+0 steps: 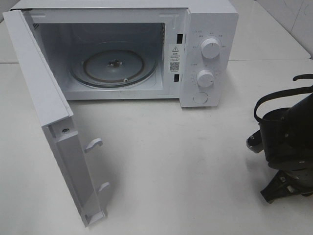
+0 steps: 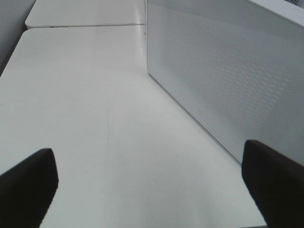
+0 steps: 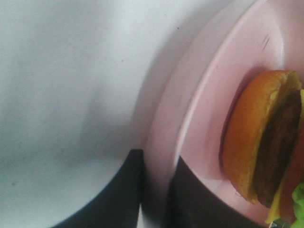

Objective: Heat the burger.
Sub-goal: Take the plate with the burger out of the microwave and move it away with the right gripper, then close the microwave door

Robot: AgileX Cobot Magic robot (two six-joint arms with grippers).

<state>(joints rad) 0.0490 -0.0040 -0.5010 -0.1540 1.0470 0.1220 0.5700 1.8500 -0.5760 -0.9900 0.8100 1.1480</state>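
Burger (image 3: 266,142) on pink plate (image 3: 204,118), plate rim pinched in right gripper (image 3: 156,190) at counter's (image 1: 171,161) right edge; open microwave (image 1: 117,63) far leftward. Left gripper (image 2: 149,185) wide open, empty, behind microwave door (image 2: 228,80), farther off.

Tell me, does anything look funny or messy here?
Nothing looks messy. The microwave door hangs wide open with only its glass tray inside. The burger waits on the pink plate, whose rim the right gripper pinches.
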